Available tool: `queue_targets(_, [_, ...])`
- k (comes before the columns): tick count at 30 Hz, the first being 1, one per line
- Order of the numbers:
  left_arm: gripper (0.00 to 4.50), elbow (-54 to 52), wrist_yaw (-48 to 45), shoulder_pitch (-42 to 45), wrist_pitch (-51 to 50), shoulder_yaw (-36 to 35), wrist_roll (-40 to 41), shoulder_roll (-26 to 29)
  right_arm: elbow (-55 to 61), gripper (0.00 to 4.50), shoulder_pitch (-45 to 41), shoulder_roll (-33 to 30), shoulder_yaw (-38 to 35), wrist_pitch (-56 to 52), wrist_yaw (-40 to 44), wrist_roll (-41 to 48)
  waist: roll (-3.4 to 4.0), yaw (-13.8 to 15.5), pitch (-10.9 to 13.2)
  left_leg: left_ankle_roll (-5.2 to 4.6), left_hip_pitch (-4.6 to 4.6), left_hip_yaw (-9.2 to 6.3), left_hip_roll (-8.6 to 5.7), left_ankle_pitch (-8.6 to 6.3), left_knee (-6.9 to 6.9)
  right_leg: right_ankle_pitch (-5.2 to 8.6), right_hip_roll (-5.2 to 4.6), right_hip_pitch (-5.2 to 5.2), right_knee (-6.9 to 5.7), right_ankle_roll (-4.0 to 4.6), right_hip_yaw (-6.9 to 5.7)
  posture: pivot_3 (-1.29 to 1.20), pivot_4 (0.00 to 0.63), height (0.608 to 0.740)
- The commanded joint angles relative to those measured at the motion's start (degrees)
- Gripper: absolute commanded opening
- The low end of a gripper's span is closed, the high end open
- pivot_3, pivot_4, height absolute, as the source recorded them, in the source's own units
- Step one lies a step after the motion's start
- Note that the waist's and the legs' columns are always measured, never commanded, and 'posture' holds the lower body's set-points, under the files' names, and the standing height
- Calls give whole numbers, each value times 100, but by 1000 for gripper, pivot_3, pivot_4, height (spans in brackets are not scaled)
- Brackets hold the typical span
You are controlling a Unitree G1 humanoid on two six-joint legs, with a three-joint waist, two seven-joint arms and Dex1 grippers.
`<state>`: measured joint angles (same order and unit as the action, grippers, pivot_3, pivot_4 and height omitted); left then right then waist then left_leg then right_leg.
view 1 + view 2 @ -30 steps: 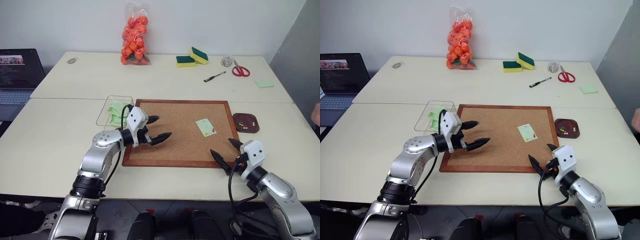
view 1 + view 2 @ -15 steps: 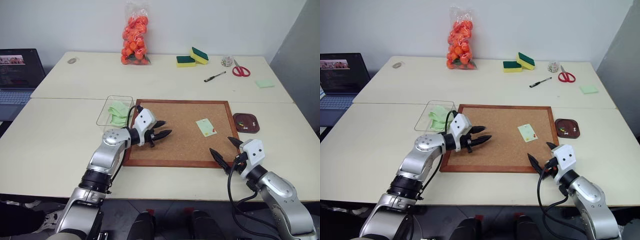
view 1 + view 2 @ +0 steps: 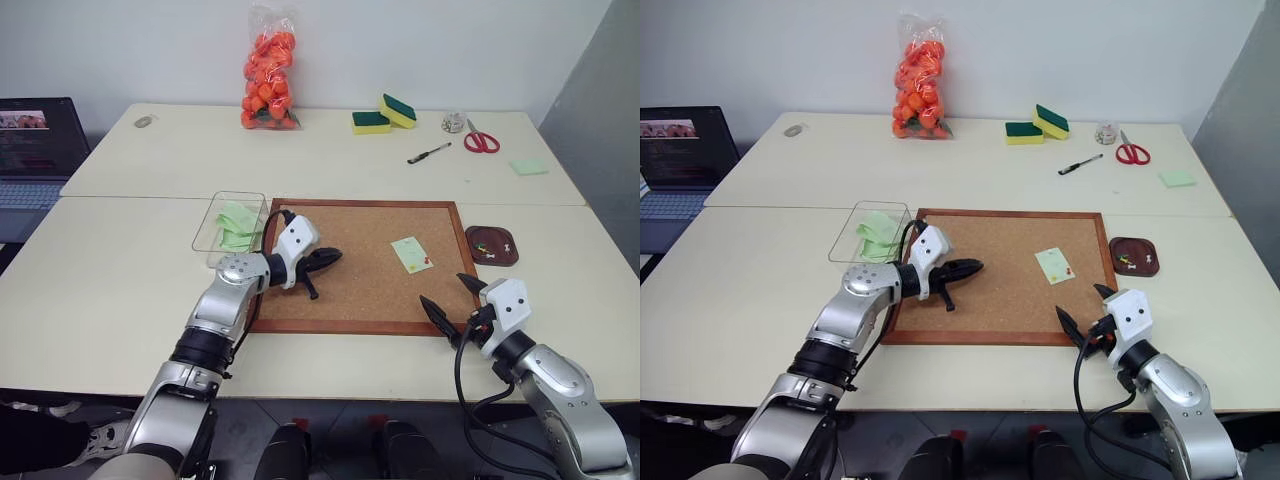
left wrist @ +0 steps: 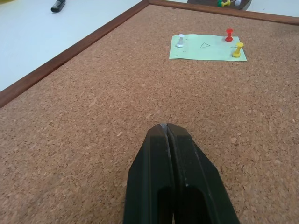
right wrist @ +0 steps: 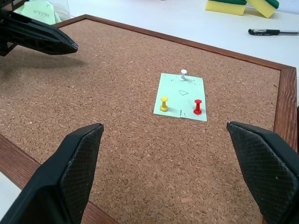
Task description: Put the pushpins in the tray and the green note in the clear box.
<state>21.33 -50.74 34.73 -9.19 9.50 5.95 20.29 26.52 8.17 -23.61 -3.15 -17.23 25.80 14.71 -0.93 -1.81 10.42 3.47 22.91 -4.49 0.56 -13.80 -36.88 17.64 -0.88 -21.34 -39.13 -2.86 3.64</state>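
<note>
L gripper (image 3: 325, 259): fingers shut, empty, frame centre over corkboard (image 3: 300, 310). R gripper (image 3: 452, 300): jaws wide, lower right. Green note (image 3: 411, 254) centre-right, held by 3 pushpins (image 5: 197, 106). Risk: pulling note w/ pins in would likely tear it.

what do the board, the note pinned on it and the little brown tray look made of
Board: seemingly cork, speckled grainy brown matte face, in a reddish wood-look frame.
Note: thin pale green paper, flat and matte, with faint pen marks, held by three pins with glossy, probably plastic heads.
Tray: dark brown with a shiny raised rim; lacquered wood or plastic, cannot tell which.
</note>
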Motion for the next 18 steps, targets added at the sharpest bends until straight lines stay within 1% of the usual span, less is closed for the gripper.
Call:
queue_targets(1, [19,55,15,75,177,111,-123,-55,246,4500,-191,-25,-37,-34,-12,38,0,-1,0,0,0,0,0,0,0,0,0,0,0,0,0,0,150,740])
queue_targets(6, [19,322,7,46,181,205,-256,-73,161,4500,-768,-43,-55,-551,-112,109,0,-8,0,0,-1,1,0,0,-1,0,0,-1,-4,0,1,0,150,740])
queue_targets(10, [19,435,-22,23,239,226,-306,-84,-117,4500,-1443,-48,31,-990,-138,124,1,-3,0,0,-2,-1,0,0,-1,0,0,1,-3,0,-1,0,150,740])
queue_targets(18, [19,387,-78,-40,221,250,-312,-51,-1432,4500,-2920,164,409,-1384,-227,-145,2,-5,-2,-1,-3,-1,-1,1,-5,-1,0,0,-10,0,-1,0,150,740])
